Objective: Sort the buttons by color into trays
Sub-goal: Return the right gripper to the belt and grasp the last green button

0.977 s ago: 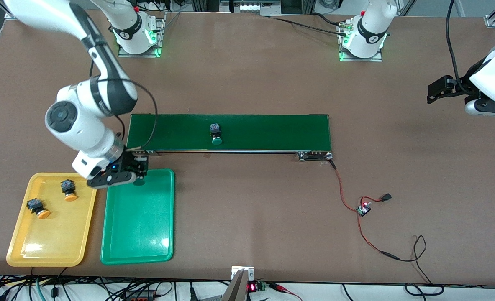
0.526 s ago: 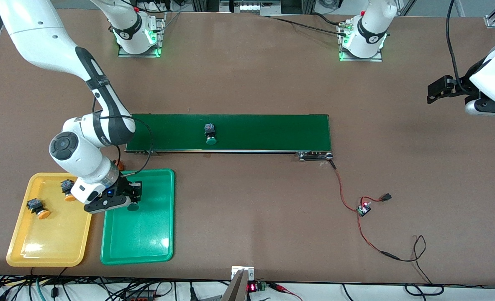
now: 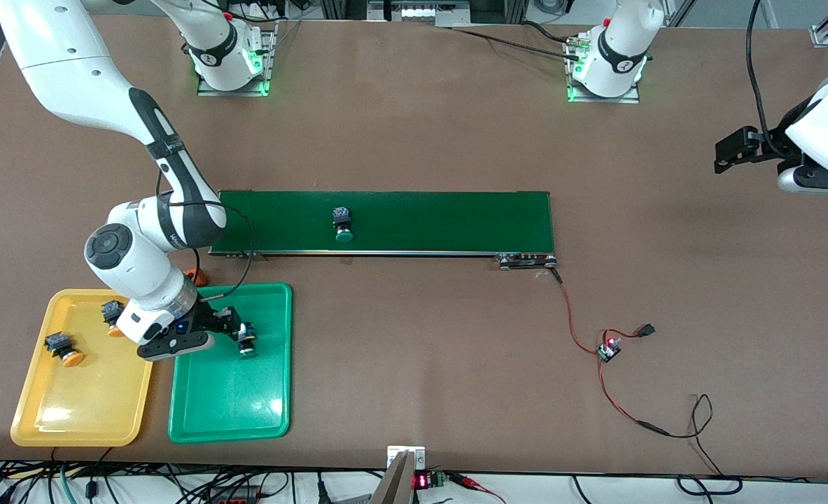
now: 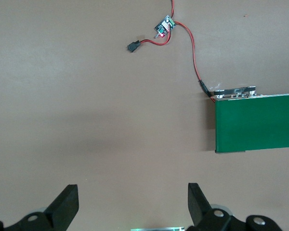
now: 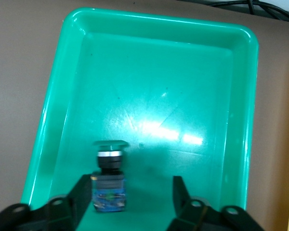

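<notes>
The right gripper (image 3: 235,332) had spread its fingers since a second ago, and its green button (image 3: 247,346) now sat in the green tray (image 3: 232,413). The belt button (image 3: 344,224) had drifted toward nine o'clock. The left gripper (image 4: 132,204) waited, fingers spread

There are four buttons. Two have orange tops (image 3: 64,348) (image 3: 113,316) and sit in the yellow tray (image 3: 78,413). Two have green tops: one (image 3: 246,340) (image 5: 109,180) is in the green tray (image 3: 232,406) (image 5: 149,82), and one (image 3: 343,225) is on the long green belt (image 3: 441,220) (image 4: 257,122). There are two trays, side by side. There is one belt and one small orange thing (image 3: 195,275) by the belt's end near the trays.
</notes>
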Controlling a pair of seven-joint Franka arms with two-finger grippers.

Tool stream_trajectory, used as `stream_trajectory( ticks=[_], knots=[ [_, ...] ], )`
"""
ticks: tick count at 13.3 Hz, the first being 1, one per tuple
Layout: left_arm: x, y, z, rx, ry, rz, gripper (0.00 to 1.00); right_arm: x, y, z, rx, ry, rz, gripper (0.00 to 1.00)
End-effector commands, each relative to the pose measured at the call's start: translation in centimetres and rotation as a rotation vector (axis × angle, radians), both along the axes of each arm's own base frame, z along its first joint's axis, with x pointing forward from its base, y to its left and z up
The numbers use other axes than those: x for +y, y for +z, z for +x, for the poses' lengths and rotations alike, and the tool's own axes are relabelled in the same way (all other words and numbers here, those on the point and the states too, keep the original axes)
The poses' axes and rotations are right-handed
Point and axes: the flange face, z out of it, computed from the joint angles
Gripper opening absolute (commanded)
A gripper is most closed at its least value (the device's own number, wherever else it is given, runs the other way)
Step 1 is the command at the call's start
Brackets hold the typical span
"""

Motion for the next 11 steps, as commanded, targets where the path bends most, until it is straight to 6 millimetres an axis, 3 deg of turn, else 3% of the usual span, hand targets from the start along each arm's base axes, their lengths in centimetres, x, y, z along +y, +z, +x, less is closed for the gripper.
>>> stream_trajectory(
  ticks=[1, 3, 6, 11],
  knots=[
    [0.0, 0.5, 0.3, 0.001, -0.012, -0.019, 1.00, 0.9, 0.8, -2.5, 0.012, -0.007, -0.010, 1.00],
    [0.0, 0.5, 0.3, 0.001, -0.012, -0.019, 1.00, 1.9, 0.9, -6.6, 0.069, -0.075, -0.006, 1.00],
    [0.0, 0.5, 0.3, 0.001, -0.012, -0.019, 1.00, 5.1, 1.1, -12.8, 0.134, -0.172, 0.004, 1.00],
    [0.1, 0.5, 0.3, 0.003, -0.011, -0.019, 1.00, 9.0, 4.4, -17.2, 0.185, -0.228, -0.014, 1.00]
  ],
)
